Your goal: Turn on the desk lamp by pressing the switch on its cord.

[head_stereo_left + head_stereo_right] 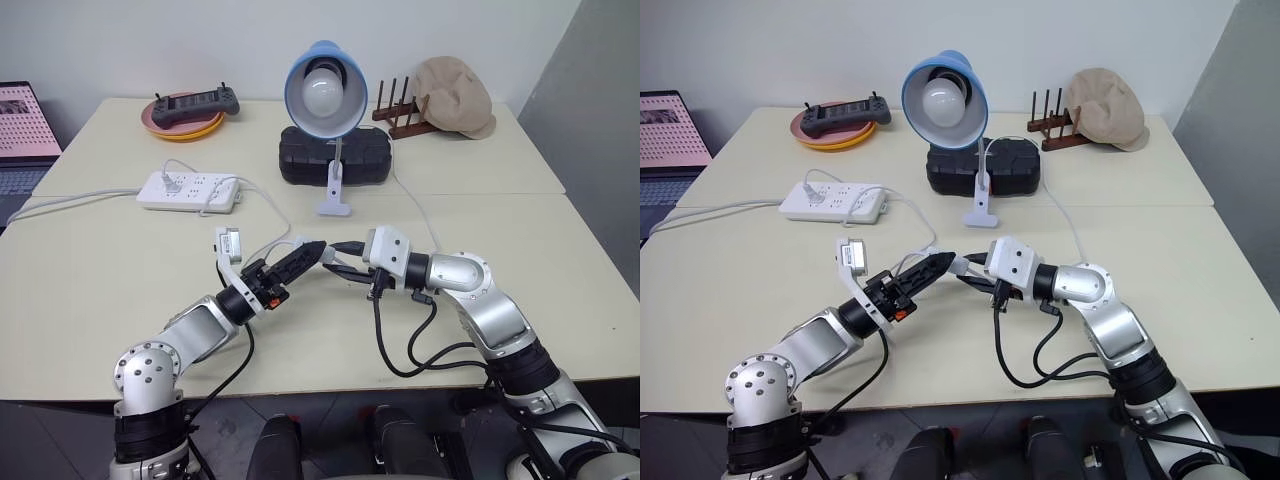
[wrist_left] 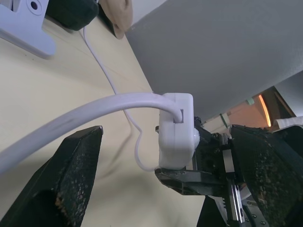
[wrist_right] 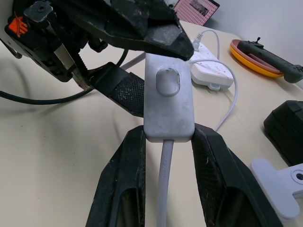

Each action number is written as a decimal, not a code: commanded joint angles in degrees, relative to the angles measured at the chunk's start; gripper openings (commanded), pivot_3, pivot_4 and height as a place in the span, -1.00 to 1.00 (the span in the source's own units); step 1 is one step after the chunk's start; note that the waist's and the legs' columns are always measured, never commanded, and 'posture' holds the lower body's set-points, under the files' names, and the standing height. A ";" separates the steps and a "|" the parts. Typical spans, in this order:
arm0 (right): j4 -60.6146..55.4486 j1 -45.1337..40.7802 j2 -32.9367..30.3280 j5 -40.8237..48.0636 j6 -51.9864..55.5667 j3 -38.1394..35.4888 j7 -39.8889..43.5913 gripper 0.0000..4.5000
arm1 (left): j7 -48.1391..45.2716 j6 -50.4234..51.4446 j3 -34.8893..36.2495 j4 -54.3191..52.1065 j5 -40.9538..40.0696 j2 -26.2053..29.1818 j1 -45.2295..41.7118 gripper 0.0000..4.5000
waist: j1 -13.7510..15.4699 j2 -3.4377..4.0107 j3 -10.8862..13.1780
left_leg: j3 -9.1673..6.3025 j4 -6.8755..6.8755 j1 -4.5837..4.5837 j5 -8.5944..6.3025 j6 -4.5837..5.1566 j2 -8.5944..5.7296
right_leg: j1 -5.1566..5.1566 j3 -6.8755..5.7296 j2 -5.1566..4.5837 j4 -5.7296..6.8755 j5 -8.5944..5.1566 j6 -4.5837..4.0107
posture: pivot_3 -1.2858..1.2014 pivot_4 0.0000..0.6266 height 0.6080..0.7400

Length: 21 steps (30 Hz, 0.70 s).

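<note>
The desk lamp [image 1: 325, 88] stands clipped at the table's middle back, its blue shade facing me and its bulb looking unlit. Its thin white cord [image 1: 412, 203] runs forward to the small white switch [image 3: 168, 99]. My right gripper [image 3: 169, 133] is shut on the near end of the switch, with the round button facing up. My left gripper [image 2: 165, 131] is open and straddles the switch [image 2: 176, 130]. One black finger [image 3: 142, 26] lies over the far end of the switch and the other finger [image 3: 124, 92] is under it. Both grippers meet above the front table [image 1: 322, 260].
A white power strip [image 1: 190, 190] with its pale cable lies left of the lamp. A black case [image 1: 300, 162] sits behind the clip base. An orange plate with a black controller [image 1: 188, 108], a wooden rack and beige cap [image 1: 455, 95], and a laptop [image 1: 22, 130] line the back and left.
</note>
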 commanded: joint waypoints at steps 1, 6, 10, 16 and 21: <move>-1.68 -0.08 -0.17 0.03 -0.80 -1.48 -0.59 -0.55 | -1.29 -0.87 0.43 -0.28 -0.88 1.40 0.16 0.79 | -0.01 0.00 0.00 | 0.00 0.00 0.00 0.00 0.00 0.00 | 0.00 0.00 0.00 0.00 0.00 -0.01 | 0.03 -0.52 1.00; -1.72 0.08 -0.35 0.05 -0.76 -1.41 -0.75 -0.55 | -1.20 -1.10 0.44 -0.33 -1.63 1.99 0.16 0.35 | -0.01 0.00 0.00 | 0.00 0.00 -0.01 0.00 0.00 0.00 | 0.00 0.00 0.00 -0.03 -0.01 -0.02 | 0.03 -0.52 1.00; -1.64 0.14 -0.36 0.11 -0.74 -1.40 -0.84 -0.55 | -1.11 -1.26 0.62 0.09 -1.93 2.29 -0.20 -0.07 | 0.00 0.00 0.00 | 0.00 -0.02 -0.01 0.00 0.00 0.00 | 0.00 0.00 -0.01 -0.04 -0.01 -0.01 | 0.03 -0.52 1.00; -1.81 0.22 -0.30 0.14 -0.75 -1.18 -0.92 -0.55 | -0.87 -1.48 0.79 0.18 -2.52 2.54 -0.30 -0.61 | -0.01 0.00 0.00 | 0.01 -0.02 -0.01 0.00 0.00 0.00 | -0.01 0.00 -0.01 -0.05 -0.03 -0.05 | 0.03 -0.52 1.00; -1.54 0.46 -0.44 0.04 -1.00 -1.15 -0.88 -0.55 | -0.09 -1.76 1.07 0.12 -3.85 2.54 -0.25 -0.78 | -0.02 0.00 0.01 | 0.01 -0.03 -0.01 0.00 0.00 0.00 | -0.01 0.01 -0.01 -0.07 -0.05 -0.07 | 0.03 -0.52 1.00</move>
